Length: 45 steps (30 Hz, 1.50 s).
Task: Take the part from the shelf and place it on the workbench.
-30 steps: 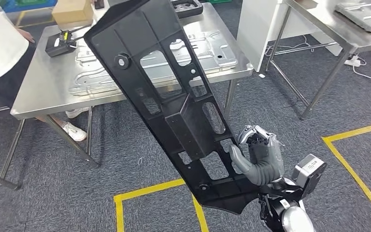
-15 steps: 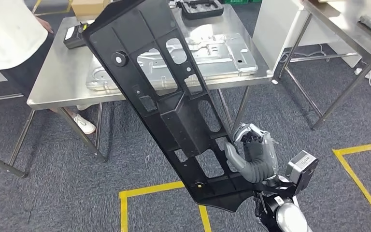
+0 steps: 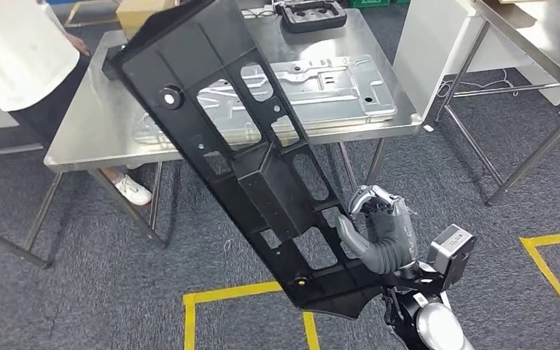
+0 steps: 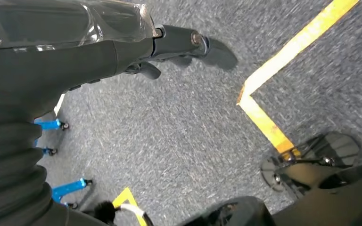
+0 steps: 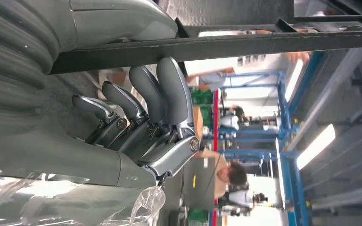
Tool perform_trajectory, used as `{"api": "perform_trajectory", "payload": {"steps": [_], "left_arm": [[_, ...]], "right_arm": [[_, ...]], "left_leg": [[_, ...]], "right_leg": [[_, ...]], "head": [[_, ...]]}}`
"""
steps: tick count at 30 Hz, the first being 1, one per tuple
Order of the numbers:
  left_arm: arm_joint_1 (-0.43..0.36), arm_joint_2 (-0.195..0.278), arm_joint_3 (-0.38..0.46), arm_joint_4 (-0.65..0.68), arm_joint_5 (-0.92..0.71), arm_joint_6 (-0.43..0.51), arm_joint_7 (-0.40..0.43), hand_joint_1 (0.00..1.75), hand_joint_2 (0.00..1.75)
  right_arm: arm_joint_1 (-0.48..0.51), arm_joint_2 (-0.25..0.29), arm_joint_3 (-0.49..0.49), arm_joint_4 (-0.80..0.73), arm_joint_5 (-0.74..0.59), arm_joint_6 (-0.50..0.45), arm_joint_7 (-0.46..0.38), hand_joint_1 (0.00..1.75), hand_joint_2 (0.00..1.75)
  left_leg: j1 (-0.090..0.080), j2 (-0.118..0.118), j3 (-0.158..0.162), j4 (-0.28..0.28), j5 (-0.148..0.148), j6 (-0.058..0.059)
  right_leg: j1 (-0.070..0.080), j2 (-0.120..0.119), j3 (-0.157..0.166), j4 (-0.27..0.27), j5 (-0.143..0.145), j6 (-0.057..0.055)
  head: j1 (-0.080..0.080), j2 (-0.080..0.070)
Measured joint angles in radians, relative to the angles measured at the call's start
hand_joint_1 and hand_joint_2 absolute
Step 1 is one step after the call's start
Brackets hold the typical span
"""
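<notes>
Workbench [image 3: 80,138]: brushed steel, at 12 o'clock.
Part [image 3: 240,157]: long black ribbed plastic panel.
Right hand [image 3: 379,230]: clamped on part's lower edge.
Left hand: cannot tell.

Even overhead light glares off the steel workbench [image 3: 102,138]; the left wrist view's carpet [image 4: 184,127] is motion-blurred.

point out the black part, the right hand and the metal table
black part [image 3: 211,117], head view, on its flat upper panel
right hand [image 3: 379,233], head view, on its back
metal table [image 3: 87,138], head view, on a bare patch
</notes>
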Motion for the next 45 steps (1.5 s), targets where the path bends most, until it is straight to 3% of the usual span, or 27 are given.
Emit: {"api": "perform_trajectory", "payload": {"steps": [3,4,5,6,8,10,13,15,16,18,19,20,21,23,25,28,30,31,33,34,35,36,38,40,43,45], "left_arm": [[0.000,0.000,0.000,0.000,0.001,0.000,-0.005,0.00,1.75],[0.000,0.000,0.000,0.000,0.001,0.000,-0.007,0.00,1.75],[0.001,0.000,0.000,0.000,0.002,0.000,-0.008,0.00,1.75],[0.001,0.000,0.000,0.000,0.002,0.000,-0.009,0.00,1.75],[0.001,0.000,0.000,0.000,0.002,0.000,-0.009,0.00,1.75],[0.002,0.000,0.000,0.000,0.002,0.000,-0.009,0.00,1.75],[0.003,0.000,0.000,0.000,0.002,0.000,-0.009,0.00,1.75],[0.003,0.000,0.000,0.000,0.003,-0.001,-0.009,0.00,1.75],[0.003,0.000,0.000,0.000,0.003,-0.001,-0.009,0.00,1.75],[0.003,0.000,0.000,0.000,0.003,-0.002,-0.009,0.00,1.75],[0.004,0.000,0.000,0.000,0.003,-0.003,-0.008,0.00,1.75],[0.005,0.000,0.000,0.000,0.003,-0.004,-0.008,0.00,1.75],[0.006,0.000,0.000,0.000,0.003,-0.005,-0.008,0.00,1.75],[0.008,-0.002,0.000,0.000,0.002,-0.006,-0.007,0.00,1.75],[0.007,-0.004,0.000,0.000,0.002,-0.006,-0.004,0.00,1.75],[0.005,-0.005,0.000,0.000,0.002,-0.008,0.003,0.00,1.75],[0.005,-0.005,0.000,0.000,0.002,-0.010,0.004,0.00,1.75],[0.005,-0.005,0.000,0.000,0.002,-0.010,0.004,0.00,1.75],[0.004,-0.005,0.000,0.000,0.002,-0.010,0.004,0.00,1.75],[0.004,-0.005,0.000,0.000,0.002,-0.009,0.005,0.00,1.75],[0.004,-0.005,0.000,0.000,0.002,-0.009,0.005,0.00,1.75],[0.005,-0.005,0.000,0.000,0.002,-0.008,0.005,0.00,1.75],[0.006,-0.005,0.000,0.000,0.002,-0.008,0.005,0.00,1.75],[0.006,-0.006,0.000,0.000,0.002,-0.008,0.005,0.00,1.75],[0.006,-0.007,0.000,0.000,0.002,-0.008,0.005,0.00,1.75],[0.006,-0.007,0.000,0.000,0.002,-0.008,0.005,0.00,1.75]], "right_arm": [[-0.003,0.000,0.000,0.001,0.000,0.001,0.000,1.75,1.75],[-0.003,0.001,0.001,0.001,-0.001,0.002,0.000,1.75,1.75],[-0.003,0.001,0.001,0.002,-0.001,0.003,0.000,1.75,1.75],[-0.004,0.001,0.001,0.002,-0.001,0.003,0.000,1.75,1.75],[-0.006,0.002,0.002,0.003,-0.001,0.004,0.000,1.75,1.75],[-0.009,0.005,0.002,0.004,-0.001,0.004,0.001,1.75,1.75],[-0.010,0.008,0.003,0.004,-0.002,0.004,0.002,1.75,1.75],[-0.010,0.008,0.005,0.004,-0.002,0.004,0.001,1.75,1.75],[-0.010,0.008,0.006,0.004,-0.002,0.004,0.001,1.75,1.75],[-0.009,0.008,0.009,0.006,-0.002,0.005,0.001,1.75,1.75],[-0.007,0.008,0.011,0.007,-0.002,0.005,0.001,1.75,1.75],[-0.006,0.008,0.013,0.009,-0.002,0.006,0.001,1.75,1.75],[-0.005,0.007,0.015,0.010,-0.002,0.006,0.002,1.75,1.75],[-0.004,0.007,0.017,0.010,-0.002,0.007,0.002,1.75,1.75],[-0.005,0.007,0.018,0.011,-0.002,0.007,0.002,1.75,1.75],[-0.005,0.007,0.022,0.011,-0.003,0.008,0.002,1.75,1.75],[-0.005,0.007,0.023,0.010,-0.003,0.008,0.002,1.75,1.75],[-0.006,0.007,0.024,0.010,-0.003,0.009,0.002,1.75,1.75],[-0.005,0.008,0.024,0.011,-0.003,0.010,0.002,1.75,1.75],[-0.004,0.008,0.025,0.011,-0.003,0.010,0.002,1.75,1.75],[-0.003,0.008,0.025,0.012,-0.003,0.010,0.002,1.75,1.75],[-0.002,0.008,0.025,0.013,-0.003,0.010,0.002,1.75,1.75],[-0.002,0.008,0.026,0.014,-0.003,0.010,0.002,1.75,1.75],[-0.003,0.008,0.026,0.014,-0.003,0.010,0.002,1.75,1.75],[-0.003,0.008,0.028,0.015,-0.003,0.010,0.002,1.75,1.75],[-0.003,0.008,0.030,0.015,-0.002,0.011,0.002,1.75,1.75]], "left_leg": [[0.003,0.008,-0.122,0.212,-0.074,-0.012],[0.003,0.008,-0.153,0.251,-0.075,-0.013],[0.003,0.008,-0.165,0.252,-0.055,-0.012],[0.003,0.009,-0.155,0.208,-0.015,-0.009],[-0.002,0.012,-0.100,0.056,0.074,0.003],[-0.010,0.015,-0.066,-0.039,0.111,0.020],[-0.014,0.013,-0.054,-0.057,0.107,0.039],[-0.009,0.011,-0.032,-0.075,0.110,0.049],[-0.008,0.011,-0.021,-0.081,0.110,0.054],[-0.012,0.010,-0.009,-0.083,0.100,0.062],[-0.014,0.009,-0.003,-0.083,0.094,0.064],[-0.016,0.008,0.004,-0.082,0.088,0.065],[-0.018,0.006,0.014,-0.082,0.080,0.065],[-0.020,0.003,0.032,-0.082,0.064,0.062],[-0.024,0.001,0.039,-0.082,0.049,0.055],[-0.020,0.001,0.041,-0.082,0.035,0.040],[-0.017,0.004,0.029,-0.045,0.012,0.026],[-0.013,0.005,0.005,0.006,-0.011,0.018],[-0.003,0.006,-0.081,0.154,-0.061,0.003],[0.002,0.007,-0.122,0.212,-0.072,-0.003],[0.006,0.008,-0.148,0.237,-0.064,-0.008],[0.010,0.009,-0.153,0.219,-0.035,-0.012],[0.017,0.015,-0.109,0.079,0.060,-0.020],[0.017,0.017,-0.064,-0.039,0.117,-0.017],[0.009,0.014,-0.053,-0.061,0.114,0.008],[0.008,0.013,-0.044,-0.064,0.110,0.026]], "right_leg": [[0.001,-0.001,0.008,0.000,-0.010,-0.009],[0.001,-0.001,0.013,0.000,-0.015,-0.009],[0.002,-0.001,0.020,0.000,-0.020,-0.009],[0.002,-0.001,0.029,0.000,-0.026,-0.008],[0.004,-0.001,0.049,-0.001,-0.039,-0.002],[0.005,-0.002,0.061,-0.003,-0.050,0.009],[0.002,-0.007,0.070,-0.011,-0.058,0.028],[0.004,-0.007,0.059,0.028,-0.080,0.036],[0.004,-0.006,0.034,0.080,-0.102,0.037],[0.006,-0.003,-0.048,0.220,-0.149,0.040],[0.006,-0.003,-0.083,0.265,-0.153,0.040],[0.006,-0.003,-0.103,0.276,-0.138,0.039],[0.007,-0.002,-0.101,0.244,-0.102,0.037],[0.012,-0.001,-0.052,0.103,-0.009,0.025],[0.018,0.000,-0.010,-0.003,0.033,0.014],[0.020,0.001,0.001,-0.026,0.025,0.003],[0.013,0.000,0.012,-0.034,0.021,-0.005],[0.009,0.000,0.019,-0.037,0.019,-0.008],[0.008,-0.001,0.028,-0.037,0.009,-0.012],[0.007,0.000,0.034,-0.037,0.004,-0.010],[0.005,0.000,0.040,-0.037,-0.002,-0.007],[0.003,0.000,0.049,-0.037,-0.009,-0.003],[-0.002,0.001,0.069,-0.037,-0.024,0.007],[0.000,0.003,0.081,-0.036,-0.038,0.021],[0.000,0.004,0.087,-0.042,-0.048,0.040],[-0.005,0.003,0.083,-0.017,-0.065,0.049]], "head": [[-0.002,0.000],[-0.002,0.000],[-0.002,0.000],[-0.002,0.000],[-0.002,0.000],[-0.002,0.000],[-0.001,0.000],[0.000,0.000],[0.001,0.000],[0.002,0.000],[0.002,0.000],[0.002,0.000],[0.003,0.000],[0.003,0.000],[0.003,0.000],[0.003,0.000],[0.002,0.000],[0.001,0.000],[-0.002,0.000],[-0.002,0.000],[-0.002,0.000],[-0.002,0.000],[-0.002,0.000],[-0.002,0.000],[0.001,0.000],[0.001,0.000]]}}
